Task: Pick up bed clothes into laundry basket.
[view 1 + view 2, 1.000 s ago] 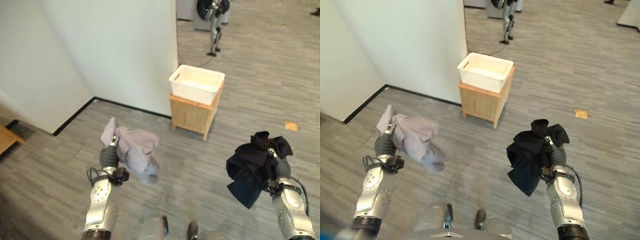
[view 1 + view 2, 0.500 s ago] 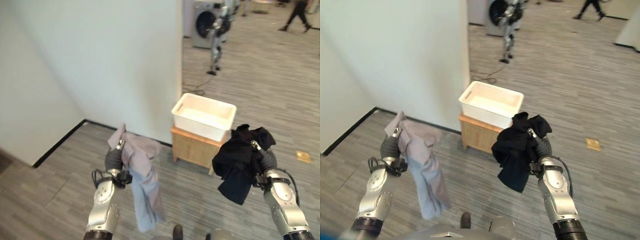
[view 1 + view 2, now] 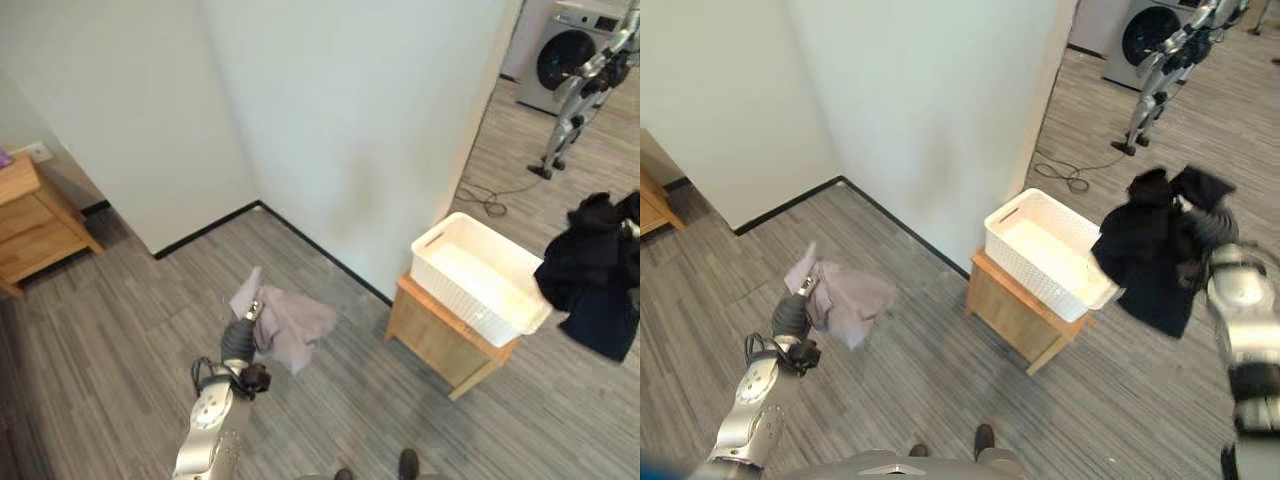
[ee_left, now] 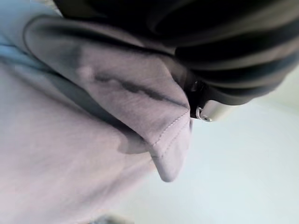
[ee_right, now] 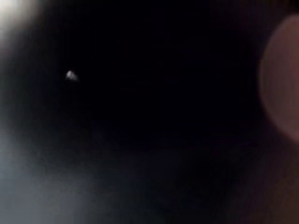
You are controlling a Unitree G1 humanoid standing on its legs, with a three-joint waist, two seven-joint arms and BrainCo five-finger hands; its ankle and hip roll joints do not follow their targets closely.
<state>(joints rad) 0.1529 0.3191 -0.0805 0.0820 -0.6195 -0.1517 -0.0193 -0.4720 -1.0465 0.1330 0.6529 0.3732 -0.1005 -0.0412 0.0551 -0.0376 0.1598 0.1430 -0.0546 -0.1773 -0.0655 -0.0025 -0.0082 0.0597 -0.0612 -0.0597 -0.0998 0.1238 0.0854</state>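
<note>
Left arm is up in front of the robot, forearm rising from the lower left, and the left hand [image 3: 792, 318] is closed on a bunch of pale lilac cloth [image 3: 848, 301]. The cloth drapes off the hand toward the robot's right, hanging free above the grey plank floor [image 3: 920, 390]. From the wrist camera, a stitched hem of that lilac cloth [image 4: 140, 112] sits tucked tight under the hand's dark ribbed cover.

Over on the right, the right arm is raised high and held out to the side, wrist cover pointing up. The right hand [image 3: 1208, 228] holds a black garment [image 3: 1150, 255], bunched at the top and trailing down in folds. The cloth hides the fingers themselves, but the garment hangs from the hand off the floor.

The white laundry basket [image 3: 1012, 219] sits on a small wooden stand [image 3: 1012, 312], against the corner of the white wall [image 3: 940, 110]. The black garment hangs just beside the basket's right end, touching or overlapping its rim from this angle. The lilac cloth is well apart from the basket, off to its left.
</note>
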